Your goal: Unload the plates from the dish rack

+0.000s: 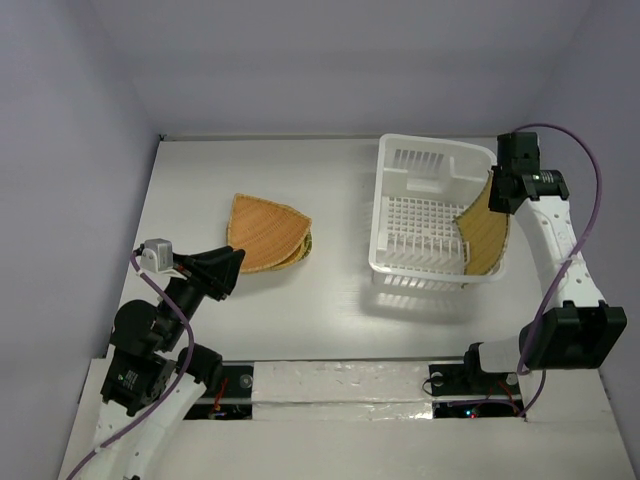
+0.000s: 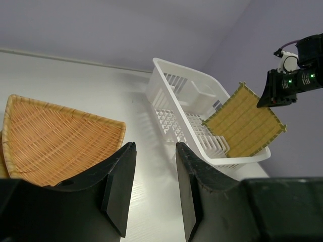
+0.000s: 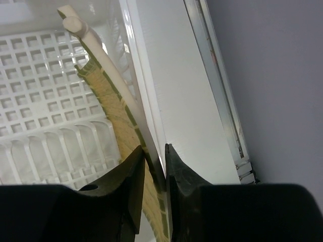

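Pincer check: my right gripper point(image 3: 154, 149) is pinched tight on the edge of one plate point(image 1: 487, 232), which leans against the right wall inside the dish rack point(image 1: 384, 205). My left gripper point(image 2: 154, 146) hangs half-open, holding nothing, just beside the stacked plates point(image 1: 268, 232) on the table point(image 1: 200, 180).

Lab-like robot cell: plain lilac walls point(image 1: 300, 60), white table point(image 1: 250, 170)

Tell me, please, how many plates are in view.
3 visible: one plate leans at the right end of the dish rack, its edge in the jaws of the right gripper; two form a stack on the table left of it. The stack may hide more.
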